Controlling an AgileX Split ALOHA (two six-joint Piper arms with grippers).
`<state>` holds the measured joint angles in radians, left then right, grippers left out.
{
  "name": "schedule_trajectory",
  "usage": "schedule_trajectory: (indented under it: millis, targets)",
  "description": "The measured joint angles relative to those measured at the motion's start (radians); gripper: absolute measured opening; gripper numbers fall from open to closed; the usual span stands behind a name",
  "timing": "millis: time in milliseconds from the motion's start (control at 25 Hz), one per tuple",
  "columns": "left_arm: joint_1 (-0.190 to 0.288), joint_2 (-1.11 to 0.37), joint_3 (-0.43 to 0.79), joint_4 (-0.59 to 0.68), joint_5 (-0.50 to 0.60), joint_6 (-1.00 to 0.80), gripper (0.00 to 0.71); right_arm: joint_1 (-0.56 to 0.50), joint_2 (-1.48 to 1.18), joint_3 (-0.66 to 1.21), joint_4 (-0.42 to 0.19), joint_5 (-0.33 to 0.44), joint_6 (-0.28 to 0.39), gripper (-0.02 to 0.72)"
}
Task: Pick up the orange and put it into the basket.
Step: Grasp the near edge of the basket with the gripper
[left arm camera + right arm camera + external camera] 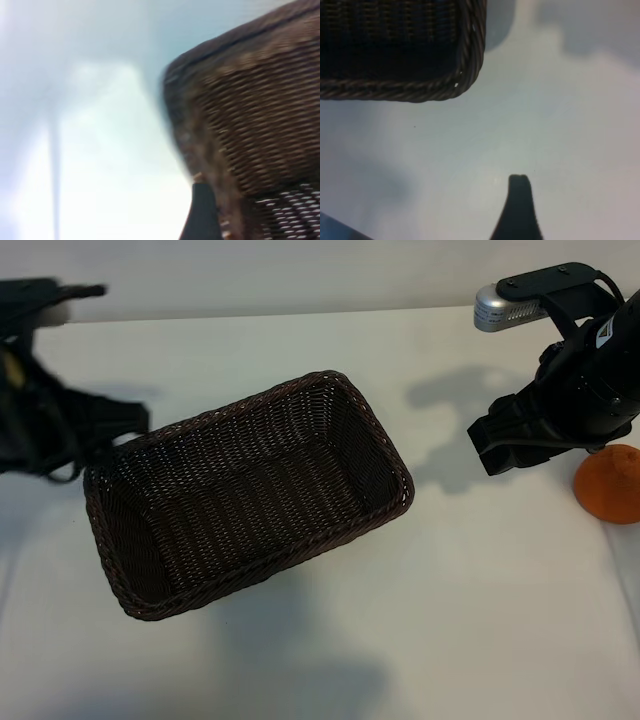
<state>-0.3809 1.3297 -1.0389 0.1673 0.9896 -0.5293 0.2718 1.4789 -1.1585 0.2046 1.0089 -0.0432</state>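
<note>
Sitting on the white desk near its right edge, the orange, big brown basket toward the left, right gripper just beside the orange, jaws wide, holding nothing, left gripper at the basket's left end, jaws wide too.

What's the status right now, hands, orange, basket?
Left gripper open, empty, beside the basket. Right gripper open, empty, hanging next to the orange. Orange on the table, basket empty. Nothing between them.
</note>
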Motion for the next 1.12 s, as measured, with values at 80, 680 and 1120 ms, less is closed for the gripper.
schedule_trajectory:
  millis: [80,680,1120]
  targets:
    - [0.0,-0.025,0.033,0.036,0.002,-0.048,0.57,0.0,0.0,0.0,0.0,-0.002,0.0,0.552]
    - [0.0,0.101,0.122,0.031,-0.13,-0.164,0.57,0.0,0.0,0.0,0.0,-0.007,-0.007,0.552]
    - [0.0,0.151,0.233,0.012,-0.263,-0.216,0.569,0.0,0.0,0.0,0.0,-0.011,-0.011,0.552]
